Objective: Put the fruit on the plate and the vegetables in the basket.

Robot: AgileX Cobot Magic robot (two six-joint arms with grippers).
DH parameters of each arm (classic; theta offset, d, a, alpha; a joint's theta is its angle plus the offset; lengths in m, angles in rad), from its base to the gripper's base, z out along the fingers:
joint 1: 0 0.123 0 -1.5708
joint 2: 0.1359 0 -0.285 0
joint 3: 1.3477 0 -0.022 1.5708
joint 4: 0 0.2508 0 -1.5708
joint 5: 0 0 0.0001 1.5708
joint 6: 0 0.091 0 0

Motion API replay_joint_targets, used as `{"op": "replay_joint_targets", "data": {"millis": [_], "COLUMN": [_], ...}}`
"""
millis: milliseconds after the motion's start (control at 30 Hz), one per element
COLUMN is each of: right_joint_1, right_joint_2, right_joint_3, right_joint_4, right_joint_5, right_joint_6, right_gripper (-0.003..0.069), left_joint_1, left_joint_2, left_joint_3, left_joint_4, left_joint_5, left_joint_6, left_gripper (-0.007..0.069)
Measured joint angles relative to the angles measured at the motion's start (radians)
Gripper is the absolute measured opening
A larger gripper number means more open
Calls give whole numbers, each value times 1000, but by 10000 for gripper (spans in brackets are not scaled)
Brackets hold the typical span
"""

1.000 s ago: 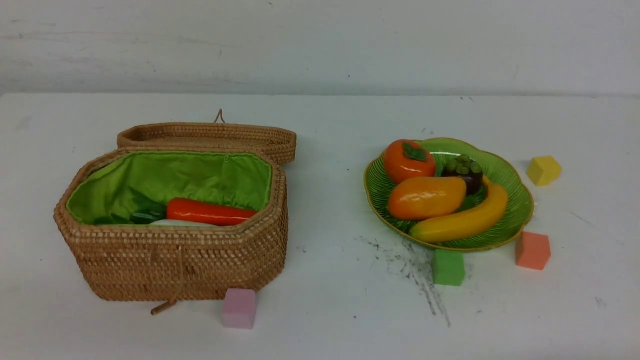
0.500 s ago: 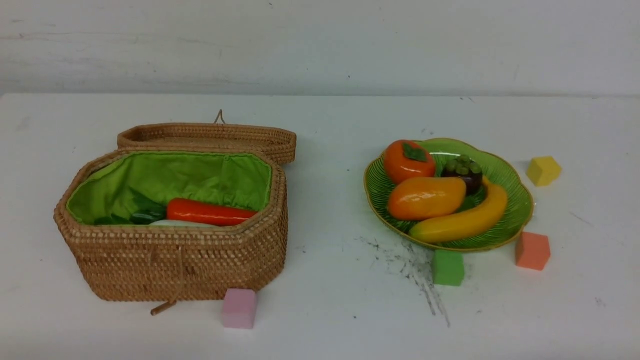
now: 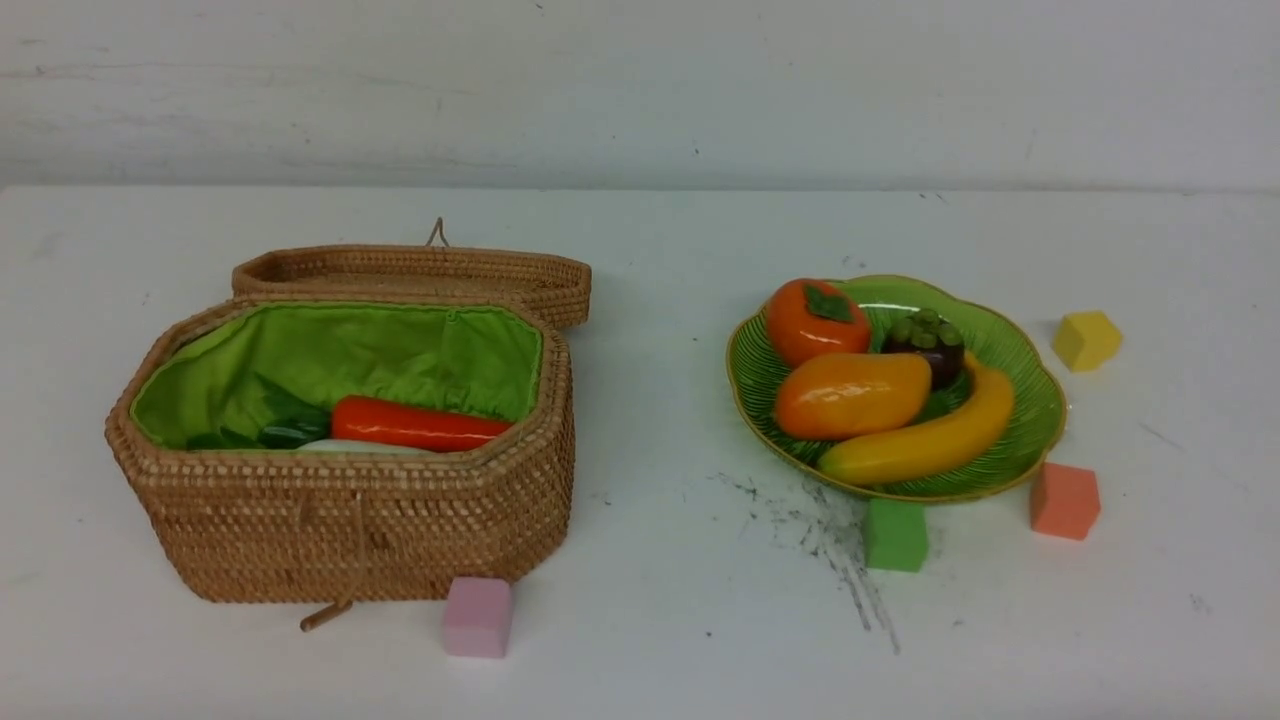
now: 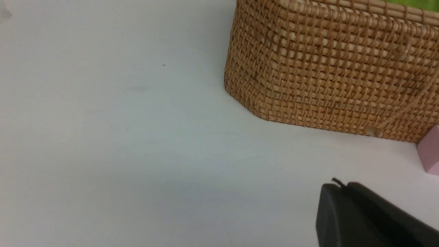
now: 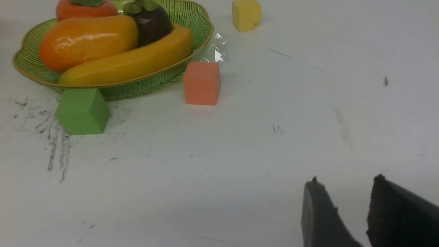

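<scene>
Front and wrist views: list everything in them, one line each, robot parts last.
basket: 1, tan wicker with green lining, table's left, lid open behind it
carrot: 1, orange-red, in basket
radish: 1, white, in basket, mostly hidden
green leaves: dark green, in basket beside carrot
plate: 1, green with gold rim, table's right
persimmon: 1, orange, on plate
mango: 1, orange-yellow, on plate
mangosteen: 1, dark purple, on plate
banana: 1, yellow, on plate's near side
cubes: 4; pink by basket; green, orange, yellow around plate
left end effector: black, shut, empty
right end effector: black, open, empty
</scene>
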Motion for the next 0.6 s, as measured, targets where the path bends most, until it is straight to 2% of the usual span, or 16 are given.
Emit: {"op": "replay_joint_targets", "data": {"millis": [600], "right_joint_1": [0], "right_joint_2": [0], "right_joint_3": [0], "right_joint_4": [0], "right_joint_5": [0], "right_joint_6": [0], "right_gripper": [238], "left_joint_1": [0], "left_joint_2": [0], "left_joint_3": [0], "left_joint_4": [0], "left_joint_5": [0], "left_joint_6": [0], "left_gripper": [27]}}
